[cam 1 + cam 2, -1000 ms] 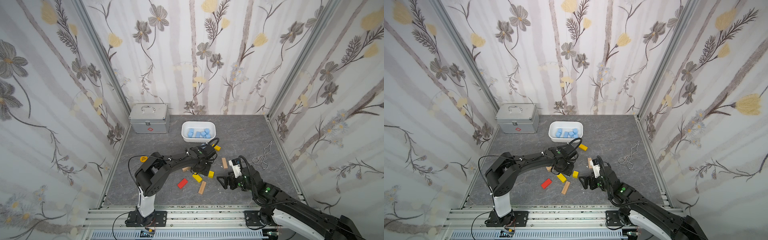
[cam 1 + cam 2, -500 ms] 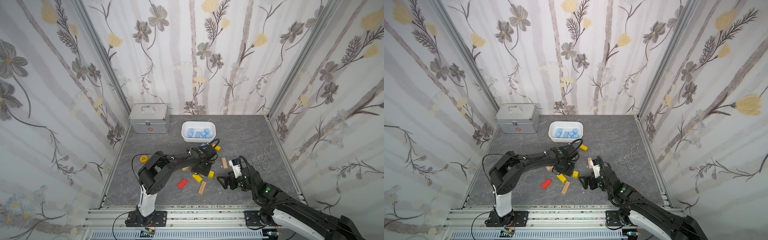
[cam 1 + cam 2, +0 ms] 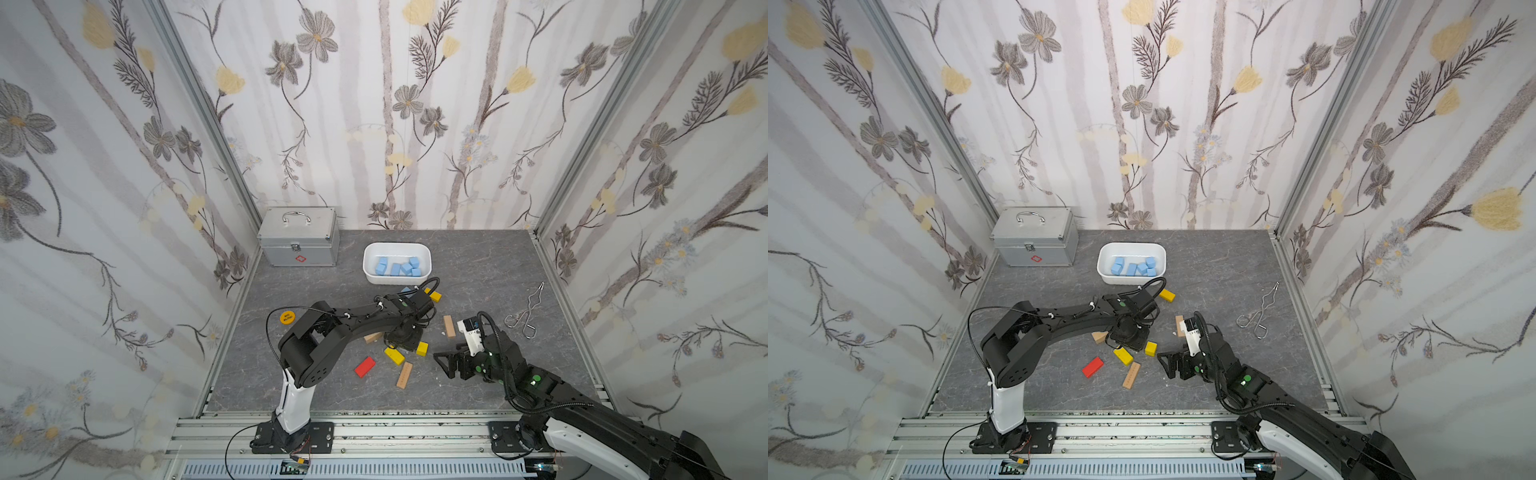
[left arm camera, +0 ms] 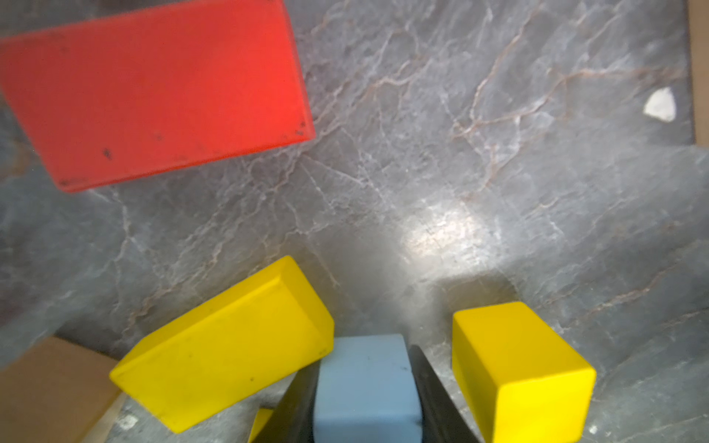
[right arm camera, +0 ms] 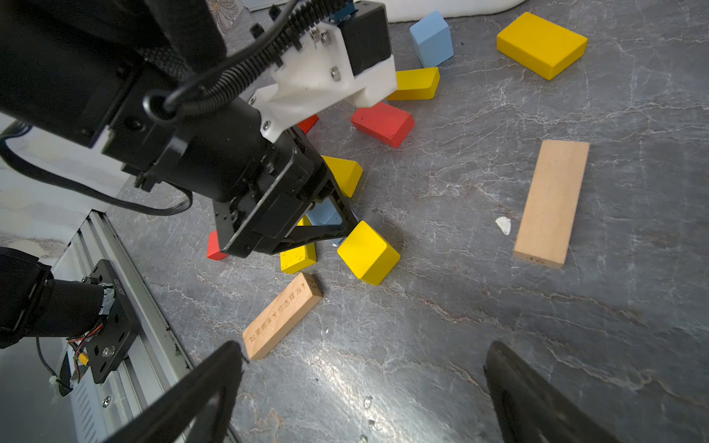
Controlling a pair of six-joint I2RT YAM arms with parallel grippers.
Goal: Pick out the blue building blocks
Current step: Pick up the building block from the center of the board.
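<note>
My left gripper (image 4: 364,368) is down on the floor among the loose blocks, shut on a light-blue block (image 4: 364,387) that sits between a yellow bar (image 4: 230,345) and a yellow cube (image 4: 518,368). In both top views the left gripper (image 3: 405,338) (image 3: 1129,336) hides that block; the right wrist view shows a bit of it (image 5: 324,214). Several blue blocks (image 3: 399,268) lie in the white tub (image 3: 397,246). One more blue block (image 5: 431,38) stands loose by the tub. My right gripper (image 5: 364,353) (image 3: 446,361) hovers open and holds nothing, to the right of the pile.
A red block (image 3: 365,366), yellow blocks (image 3: 435,296) and tan wood bars (image 3: 404,375) (image 3: 448,326) lie scattered around the left gripper. A metal case (image 3: 299,243) stands at the back left. Wire tongs (image 3: 525,311) lie at the right.
The left jaws have closed onto the blue block. The left arm's elbow has shifted slightly; the right arm has not moved.
</note>
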